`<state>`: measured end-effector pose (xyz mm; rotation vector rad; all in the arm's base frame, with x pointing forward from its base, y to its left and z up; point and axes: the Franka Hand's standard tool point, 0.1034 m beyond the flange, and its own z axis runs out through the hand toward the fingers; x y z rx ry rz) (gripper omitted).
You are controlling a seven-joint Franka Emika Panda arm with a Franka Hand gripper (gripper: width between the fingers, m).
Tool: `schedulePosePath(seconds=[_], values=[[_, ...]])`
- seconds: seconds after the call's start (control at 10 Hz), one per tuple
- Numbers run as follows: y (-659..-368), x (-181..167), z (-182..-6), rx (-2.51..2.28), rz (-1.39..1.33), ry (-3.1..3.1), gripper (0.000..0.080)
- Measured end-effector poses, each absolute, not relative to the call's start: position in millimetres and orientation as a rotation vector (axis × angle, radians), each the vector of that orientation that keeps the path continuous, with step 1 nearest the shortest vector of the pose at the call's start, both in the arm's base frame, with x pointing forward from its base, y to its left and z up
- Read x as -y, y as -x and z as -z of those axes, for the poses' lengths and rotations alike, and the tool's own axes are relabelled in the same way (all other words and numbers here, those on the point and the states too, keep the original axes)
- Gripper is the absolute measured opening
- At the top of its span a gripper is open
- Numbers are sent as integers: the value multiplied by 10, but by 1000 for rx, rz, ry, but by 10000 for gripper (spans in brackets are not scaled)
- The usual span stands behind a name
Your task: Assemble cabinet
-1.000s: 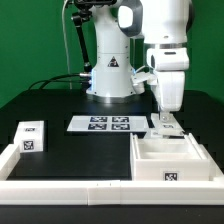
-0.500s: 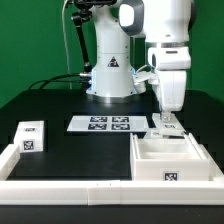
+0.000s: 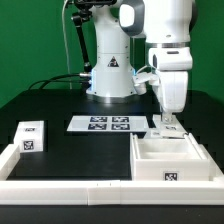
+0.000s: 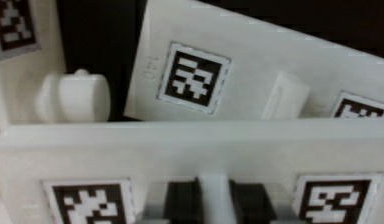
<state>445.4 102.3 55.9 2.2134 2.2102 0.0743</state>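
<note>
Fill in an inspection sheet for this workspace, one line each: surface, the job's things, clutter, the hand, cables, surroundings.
Surface: black table, edged by a low white border wall at the front and the exterior view's left.
Job's things: cabinet, an open-topped white box with a tag on its front, on the exterior view's right; one small tagged drawer block near the left edge, well apart from it.
Clutter: nothing seen; only the marker board lies mid-table.
Hand: hand is low at the cabinet's far wall; it is nearly shut.
Cables: black cables run behind the arm's base.
Surroundings: green backdrop.
</note>
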Motion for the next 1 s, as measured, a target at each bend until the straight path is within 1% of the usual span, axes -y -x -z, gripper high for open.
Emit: schedulePosePath(seconds=[0.4, 1.0], values=[[-4533, -1034, -592, -2197, -80, -2218, 70], [-4518, -1078, -585, -2171, -82, -2247, 70]])
